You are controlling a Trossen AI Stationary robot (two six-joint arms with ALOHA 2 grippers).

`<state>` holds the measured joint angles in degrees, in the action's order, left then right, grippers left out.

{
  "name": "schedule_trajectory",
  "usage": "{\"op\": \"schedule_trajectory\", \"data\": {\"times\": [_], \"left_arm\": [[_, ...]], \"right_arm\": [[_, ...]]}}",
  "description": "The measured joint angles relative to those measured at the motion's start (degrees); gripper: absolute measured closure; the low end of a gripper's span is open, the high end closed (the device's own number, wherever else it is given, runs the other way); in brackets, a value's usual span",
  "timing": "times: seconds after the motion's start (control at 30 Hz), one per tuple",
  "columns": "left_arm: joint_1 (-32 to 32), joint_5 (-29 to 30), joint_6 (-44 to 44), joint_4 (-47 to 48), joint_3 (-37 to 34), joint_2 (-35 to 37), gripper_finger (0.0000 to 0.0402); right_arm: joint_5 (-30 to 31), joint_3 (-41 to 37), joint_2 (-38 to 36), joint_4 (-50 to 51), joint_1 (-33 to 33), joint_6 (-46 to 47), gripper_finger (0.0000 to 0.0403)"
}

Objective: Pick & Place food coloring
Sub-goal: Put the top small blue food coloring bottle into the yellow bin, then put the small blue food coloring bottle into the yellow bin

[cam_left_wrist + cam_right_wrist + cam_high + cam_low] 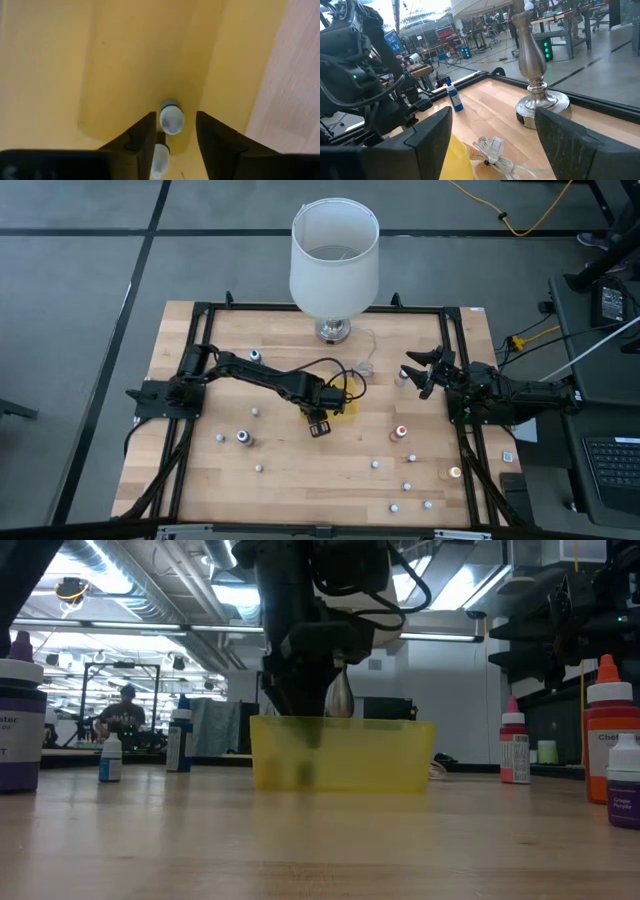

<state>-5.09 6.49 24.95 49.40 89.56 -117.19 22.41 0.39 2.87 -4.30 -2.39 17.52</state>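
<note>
Placing a bottle in the tray.
Left hand (172,145) over the yellow tray (347,402), fingers parted, gripping nothing; white-capped bottle (171,118) standing inside between them. Next, probably: lift clear, fetch another from the worktop (300,470). Right hand (424,372) idle, spread wide, empty.

The tray (343,753) is translucent yellow; the lampshade (334,254) is white; the table (300,470) is pale wood. One bottle (514,746) has a red top, another (604,735) perhaps orange.
</note>
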Motion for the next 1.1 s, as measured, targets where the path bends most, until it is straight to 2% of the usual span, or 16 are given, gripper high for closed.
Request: {"op": "schedule_trajectory", "data": {"times": [0.4, 0.53, 0.77, 1.1], "left_arm": [[1.2, 3.0, 0.1, 3.5, 0.0, 4.1, 0.0165], [2.0, 3.0, 4.2, 6.4, 0.1, 7.1, 0.0142], [3.9, 4.9, 12.9, 17.9, 0.1, 11.9, 0.0134], [4.1, 7.4, 24.0, 25.9, -0.3, 18.8, 0.0136]], "right_arm": [[0.0, 0.0, 0.0, 0.0, 0.0, 0.0, 0.0120], [0.0, 0.0, 0.0, 0.0, 0.0, 0.0, 0.0120], [0.0, 0.0, 0.0, 0.0, 0.0, 0.0, 0.0120], [0.0, 0.0, 0.0, 0.0, 0.0, 0.0, 0.0120]]}}
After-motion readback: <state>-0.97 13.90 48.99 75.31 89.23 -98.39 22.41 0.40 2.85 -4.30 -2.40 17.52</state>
